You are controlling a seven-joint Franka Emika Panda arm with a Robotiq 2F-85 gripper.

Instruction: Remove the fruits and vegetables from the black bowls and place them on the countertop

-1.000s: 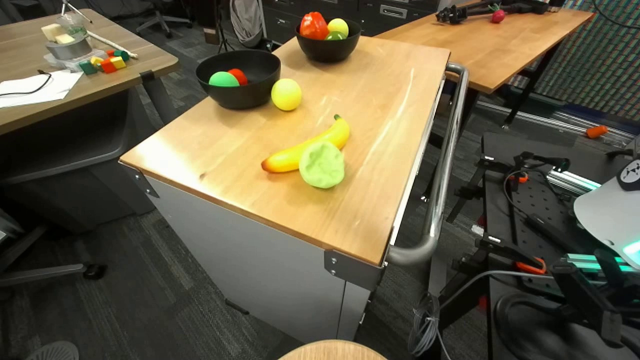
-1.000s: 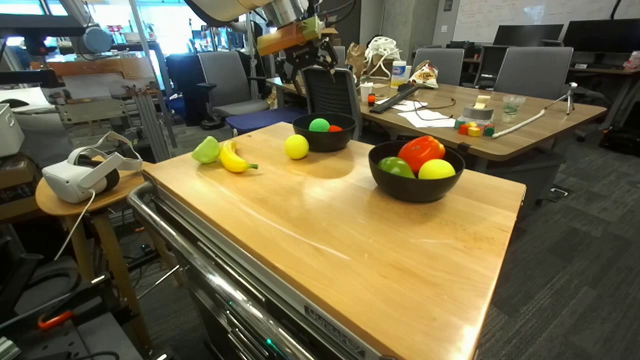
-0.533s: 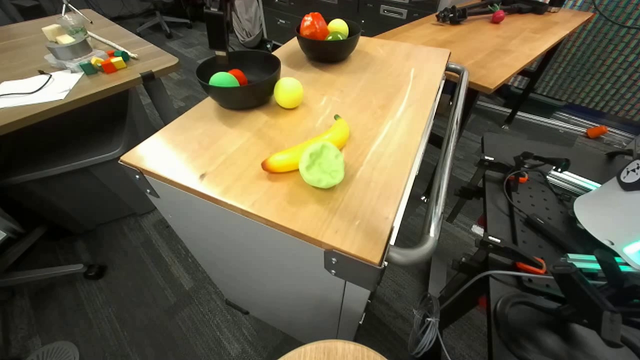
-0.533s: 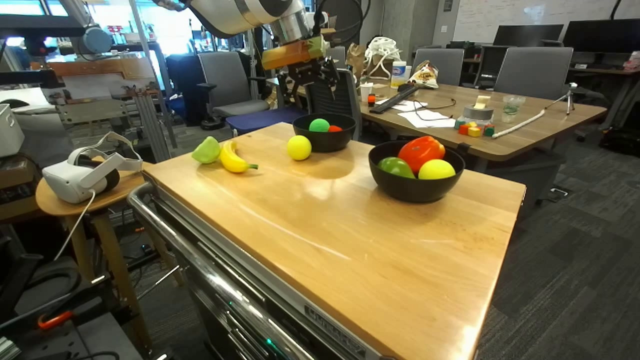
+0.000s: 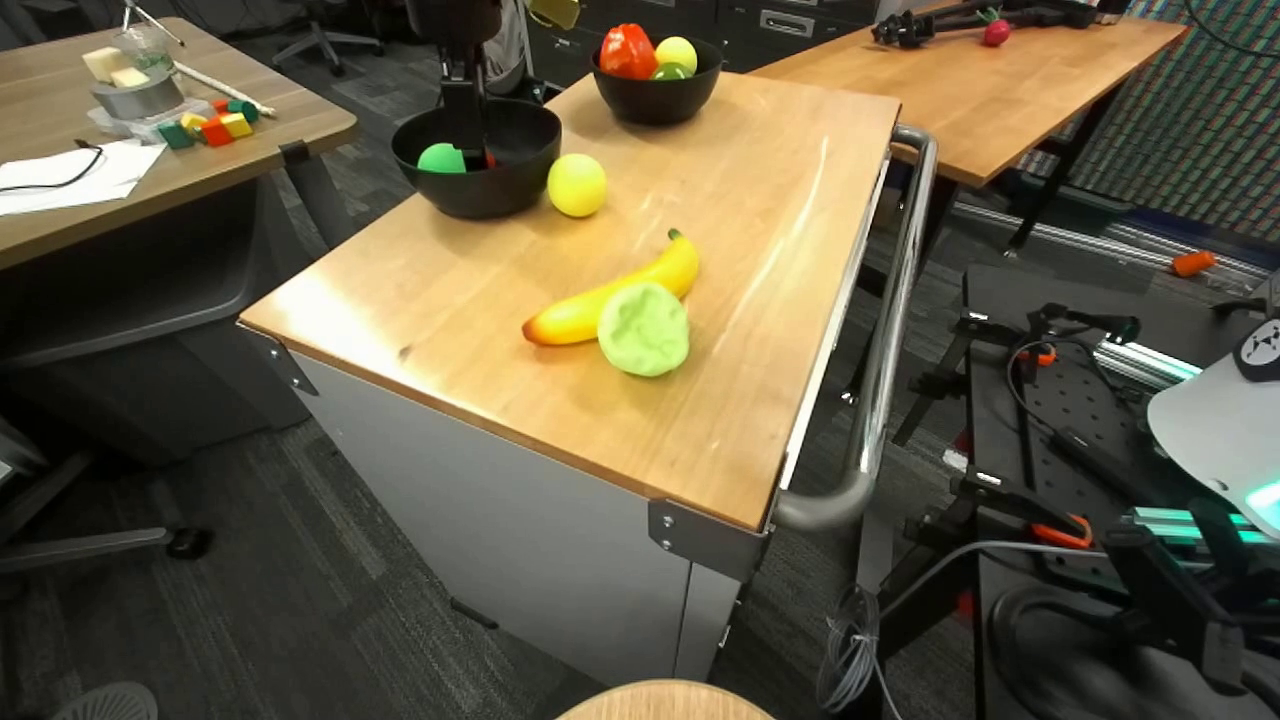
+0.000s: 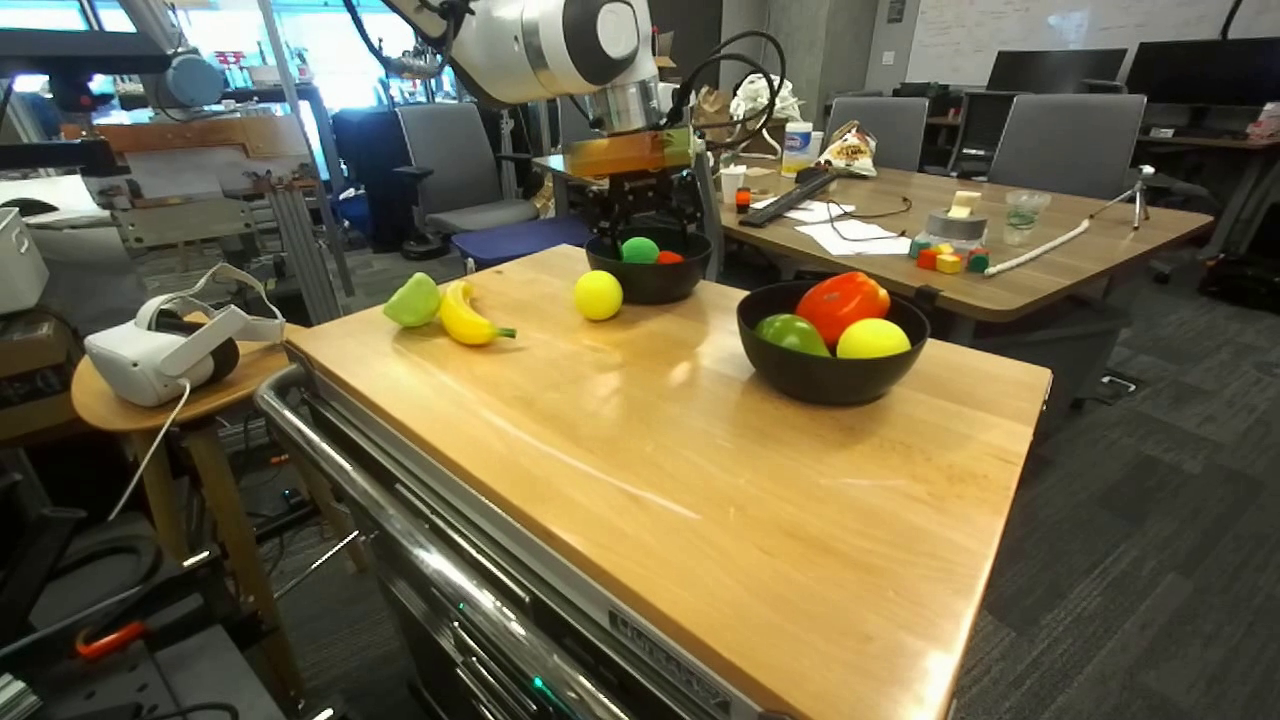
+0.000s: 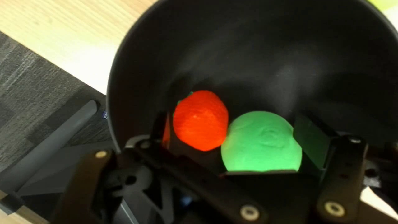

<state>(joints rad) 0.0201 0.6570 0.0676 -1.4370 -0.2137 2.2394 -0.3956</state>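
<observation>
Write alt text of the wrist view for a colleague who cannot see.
The open tool brackets a red piece and a green round piece, side by side in a black bowl; whether it touches either piece is unclear. Light wood countertop and dark carpet show beyond the bowl.

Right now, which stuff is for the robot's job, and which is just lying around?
For the job: countertop, two black bowls, red pepper, banana, cabbage, yellow pieces, green pieces, small red piece.

Just lying around: white headset, coloured blocks, grey roll, white paper.
</observation>
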